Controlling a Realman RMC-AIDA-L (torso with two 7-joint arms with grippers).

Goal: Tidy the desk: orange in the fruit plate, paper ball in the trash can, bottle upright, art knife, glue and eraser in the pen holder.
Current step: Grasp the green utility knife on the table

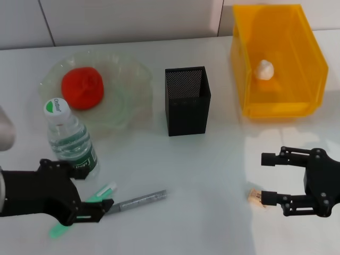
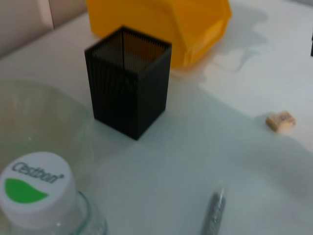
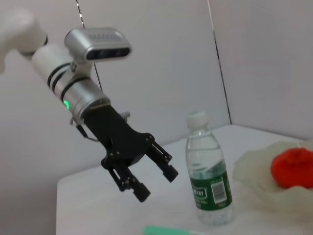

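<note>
Orange (image 1: 82, 88) sits in the plate (image 1: 130, 101); paper ball (image 1: 264, 69) lies in the trash can (image 1: 308, 64); bottle (image 1: 70, 137) stands upright just in front of the plate. Left to stow: glue (image 1: 101, 194), knife (image 1: 139, 201), eraser (image 1: 256, 197). Holder (image 1: 186, 101) stands mid-counter (image 1: 212, 159), between plate and can.

Left gripper (image 1: 93, 192) hangs low beside the bottle, jaws open, lower finger over the glue stick where one end of the knife nearly meets the glue's side. Right gripper (image 1: 270, 178) hovers at the near right, jaws open, eraser just beside its lower fingertip.

Handling, my guess:
- Glue: light, rigid, smooth plastic, likely to roll. Take it mid-length, across the barrel, clear of the knife tip.
- Knife: stiff metal, thin, lying flat, so little to bite. Pinch across the middle.
- Eraser: tiny, light, slightly soft, grippy. Pinch its narrow sides from above; may skid if nudged.
</note>
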